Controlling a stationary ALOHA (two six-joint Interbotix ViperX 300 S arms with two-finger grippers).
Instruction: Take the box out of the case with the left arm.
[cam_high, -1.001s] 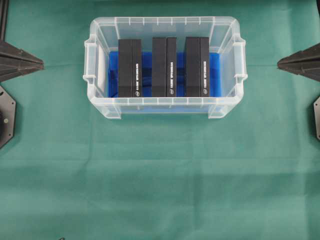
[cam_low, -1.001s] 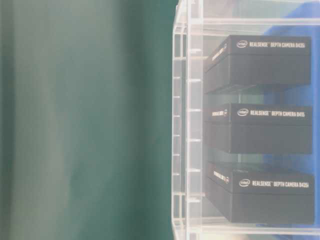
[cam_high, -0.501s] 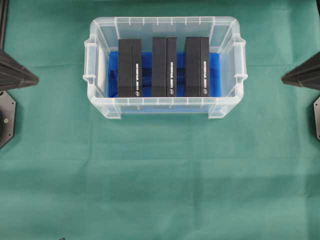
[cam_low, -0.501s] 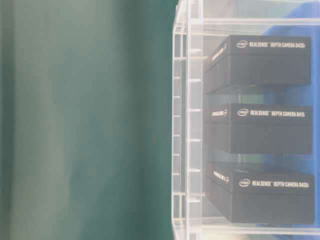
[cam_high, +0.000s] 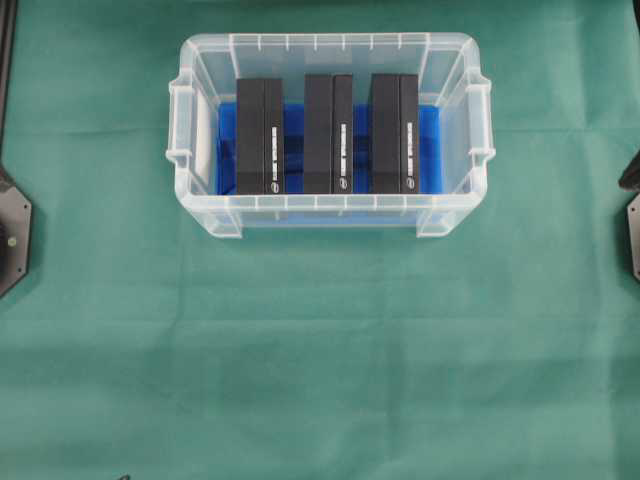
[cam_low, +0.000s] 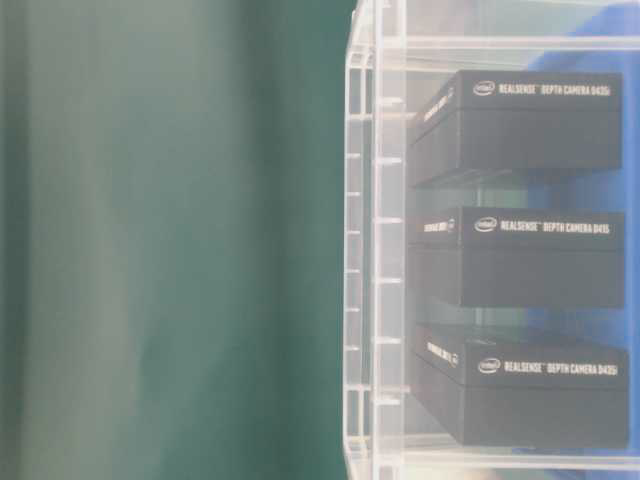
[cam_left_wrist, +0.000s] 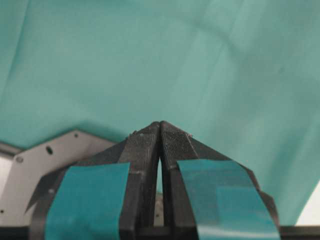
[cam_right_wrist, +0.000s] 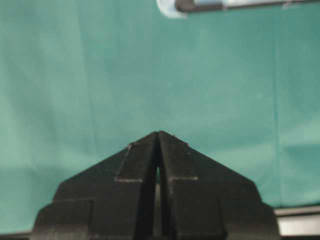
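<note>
- Three black boxes standing on edge side by side in the case (cam_high: 200, 45), each apart from its neighbours: left box (cam_high: 259, 136), middle box (cam_high: 328, 134), right box (cam_high: 394, 134).
- All three resting on the blue cloth (cam_high: 428, 150) at the case's bottom, white lettering on their narrow faces.
- Same boxes stacked top to bottom in the table-level view, printed "RealSense Depth Camera".
- Case sitting on the green cloth (cam_high: 320, 350), toward the far middle of the table.
- Left gripper (cam_left_wrist: 160, 125) closed tight, fingertips pressed together and holding nothing, teal pads (cam_left_wrist: 87, 200) on its fingers, over green cloth beside a grey plate (cam_left_wrist: 47, 165).
- Right gripper (cam_right_wrist: 158, 134) likewise pinched closed and empty, over green cloth.
- Both grippers well apart from the case; overhead, only dark arm bases at the left and right edges and the right gripper's fingertips at the right edge.
</note>
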